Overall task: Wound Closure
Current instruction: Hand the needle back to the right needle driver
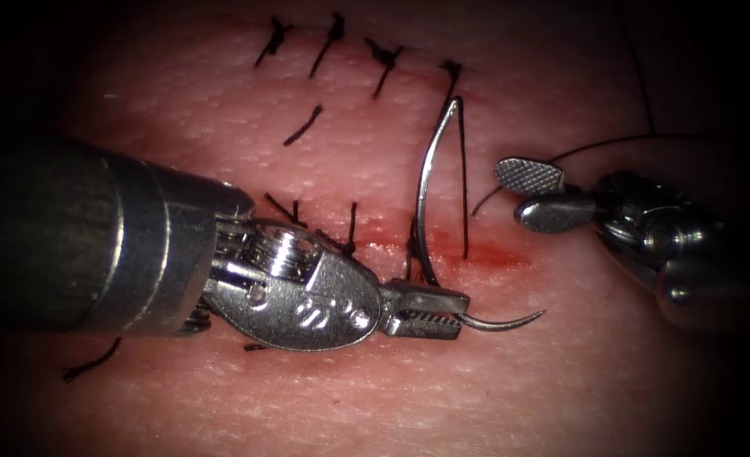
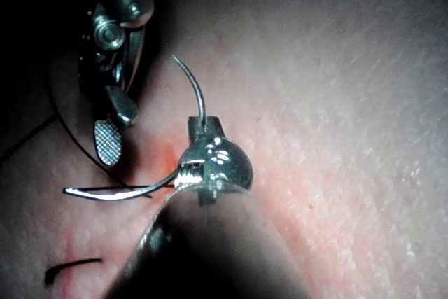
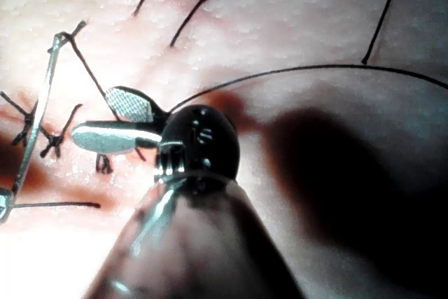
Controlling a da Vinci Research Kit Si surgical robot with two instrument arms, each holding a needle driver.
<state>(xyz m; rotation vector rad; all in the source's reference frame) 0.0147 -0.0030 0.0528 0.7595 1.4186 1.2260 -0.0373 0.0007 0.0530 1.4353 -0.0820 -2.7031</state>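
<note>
My left tool [image 1: 443, 311] lies low over the tissue [image 1: 561, 389], jaws shut on the curved needle [image 1: 423, 190] about a third back from its tip. The tip points right, free above the tissue; the needle's tail arches up to the far stitches, where black thread [image 1: 463, 182] leaves it and drops to the cut [image 1: 485, 254]. The needle [image 2: 119, 192] is out of the tissue, its tip bare just past my left jaws [image 2: 205, 125]. My right tool [image 1: 534, 193] stands open right of the needle, holding nothing; its open jaws [image 3: 112, 120] hover near the needle [image 3: 38, 110].
Tied stitches [image 1: 333, 38] line the far row, and several more knots [image 1: 350, 233] sit along the cut left of the needle. Red fluid [image 1: 498, 254] wets the cut's right end. Loose thread [image 1: 612, 142] curves behind the right tool. A cut thread end [image 1: 91, 364] lies at lower left.
</note>
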